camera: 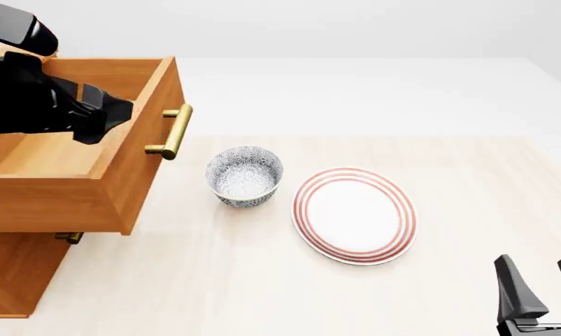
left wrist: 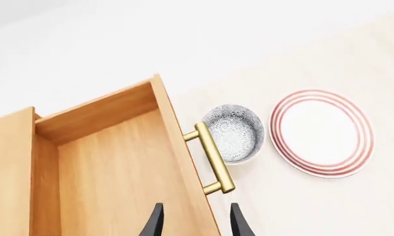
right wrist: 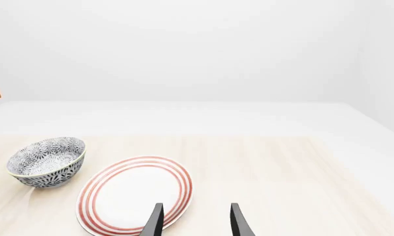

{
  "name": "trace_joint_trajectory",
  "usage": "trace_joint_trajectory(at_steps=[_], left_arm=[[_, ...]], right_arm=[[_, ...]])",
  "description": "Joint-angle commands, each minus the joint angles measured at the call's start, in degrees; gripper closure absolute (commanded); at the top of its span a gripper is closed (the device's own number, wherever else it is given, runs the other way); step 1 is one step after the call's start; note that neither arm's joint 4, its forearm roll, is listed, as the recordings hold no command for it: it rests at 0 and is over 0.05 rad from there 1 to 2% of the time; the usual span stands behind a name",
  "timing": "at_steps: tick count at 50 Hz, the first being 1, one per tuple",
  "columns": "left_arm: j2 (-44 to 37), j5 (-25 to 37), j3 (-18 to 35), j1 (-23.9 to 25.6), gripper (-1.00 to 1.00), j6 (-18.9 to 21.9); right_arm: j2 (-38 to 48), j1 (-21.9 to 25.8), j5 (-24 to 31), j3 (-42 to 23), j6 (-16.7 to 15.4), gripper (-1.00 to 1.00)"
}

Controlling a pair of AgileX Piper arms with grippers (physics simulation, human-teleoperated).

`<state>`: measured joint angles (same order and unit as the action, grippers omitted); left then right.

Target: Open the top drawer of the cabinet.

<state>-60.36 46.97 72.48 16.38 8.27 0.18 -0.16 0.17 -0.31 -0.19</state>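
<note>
Right tool (camera: 542, 290) open; top drawer (camera: 84, 157) out, bowl (camera: 245, 175) empty.

I see the orange-brown wooden top drawer (camera: 122, 175) with matt visible grain, a satin brass bar handle (camera: 171, 131), a glossy patterned ceramic bowl (camera: 245, 176), and a smooth red-ringed white plate (camera: 354, 215).

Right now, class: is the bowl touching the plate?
Apart. The front view shows a strip of bare table between the bowl and the plate; the right wrist view shows that gap too.
</note>
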Motion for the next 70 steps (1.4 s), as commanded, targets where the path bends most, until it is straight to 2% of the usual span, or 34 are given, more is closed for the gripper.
trace_joint_trajectory(at_steps=[1,11,29,44,70], left_arm=[[2.2,0.5,0.3,-0.5,-1.00,1.0],[5.0,-0.9,-1.1,-0.6,-1.00,2.3],[12.4,-3.6,-4.0,-4.0,-1.00,3.3],[14.7,-5.1,-3.8,-4.0,-1.00,4.2],[21.1,-4.5,-4.1,-6.7,-1.00,5.7]], right_arm=[[0.0,0.0,0.0,0.0,0.0,-1.00],[0.1,0.0,-0.1,0.0,0.0,-1.00],[0.1,0.0,-0.2,0.0,0.0,-1.00],[0.1,0.0,-0.2,0.0,0.0,-1.00],[0.1,0.0,-0.2,0.0,0.0,-1.00]])
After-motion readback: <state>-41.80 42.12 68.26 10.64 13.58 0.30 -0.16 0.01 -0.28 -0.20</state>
